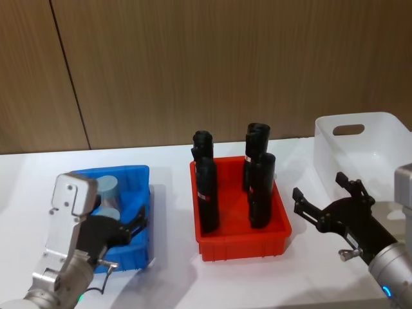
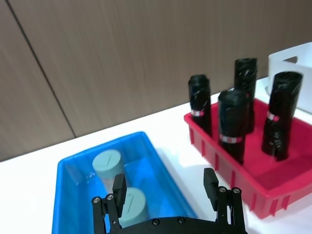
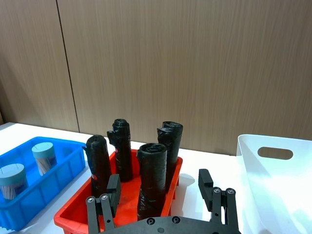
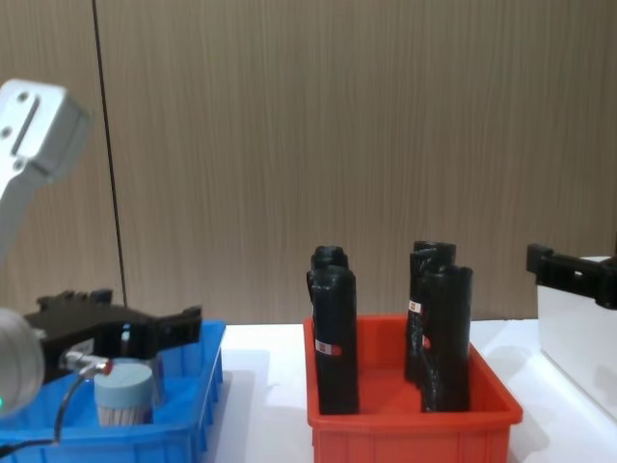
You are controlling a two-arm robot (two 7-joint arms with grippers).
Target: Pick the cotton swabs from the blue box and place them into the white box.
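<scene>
Left gripper point(image 2: 165, 186) hangs spread, cotton swabs point(image 2: 131, 204) just beneath, so I can clamp one (right gripper point(image 1: 318, 185) hovers spread beside the white box point(image 1: 386, 129)).

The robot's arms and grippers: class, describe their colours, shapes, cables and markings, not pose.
Both arms end in silver-grey metal wrist housings. The left gripper and right gripper are matt black, each with two fingers on bolted linkages. A thin grey cable loops below the left wrist. A small blue light glows on the right arm.
</scene>
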